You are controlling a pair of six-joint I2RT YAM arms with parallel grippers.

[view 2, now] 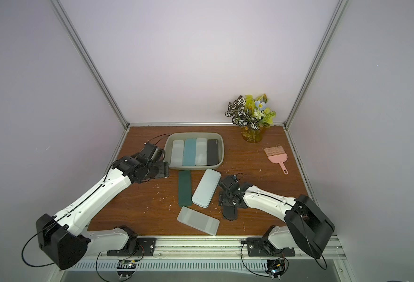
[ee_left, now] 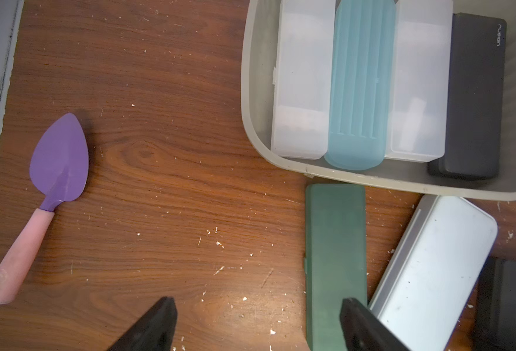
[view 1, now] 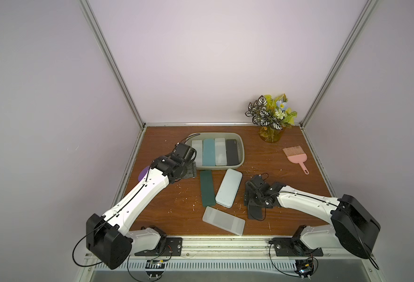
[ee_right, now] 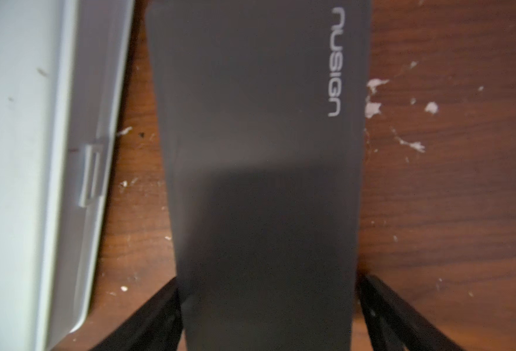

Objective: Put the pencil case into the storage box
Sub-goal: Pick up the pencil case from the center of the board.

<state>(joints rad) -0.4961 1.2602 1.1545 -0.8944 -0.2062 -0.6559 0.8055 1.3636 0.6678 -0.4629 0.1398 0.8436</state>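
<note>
Up front, right tool (ee_right: 268, 285) open astride the black pencil case (ee_right: 256, 121), flat on the counter (ee_right: 448, 212) just beside a pale blue case (view 1: 228, 188) and short of the storage box (view 1: 240, 151); farther back, left tool (ee_left: 258, 307) spread wide and empty, hovering by that box's near corner.
</note>
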